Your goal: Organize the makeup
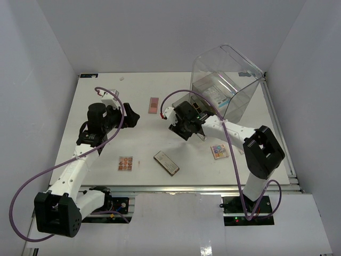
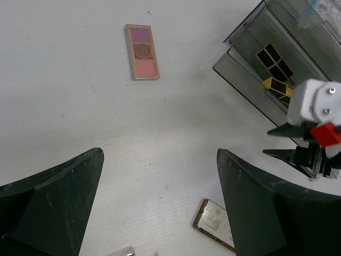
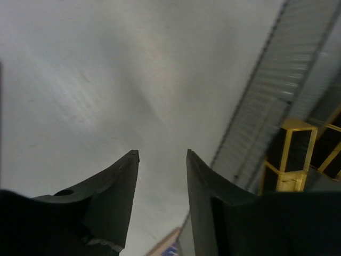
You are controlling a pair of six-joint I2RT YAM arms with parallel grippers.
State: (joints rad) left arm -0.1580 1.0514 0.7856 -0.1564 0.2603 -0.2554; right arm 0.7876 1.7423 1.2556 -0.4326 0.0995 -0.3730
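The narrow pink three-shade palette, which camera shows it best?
The left wrist view: the narrow pink three-shade palette lies whole and sharp, its three pans distinct. The top external view shows only a small pinkish strip; the right wrist view misses it.

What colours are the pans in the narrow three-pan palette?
The narrow palette has purple, brown and pink pans; clearest in the left wrist view.

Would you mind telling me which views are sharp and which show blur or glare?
Right wrist view: smeared, the table streaky. Left wrist view: sharp, the pink palette reads clearly. Top view: sharp and evenly lit, with bright reflections on the clear box.
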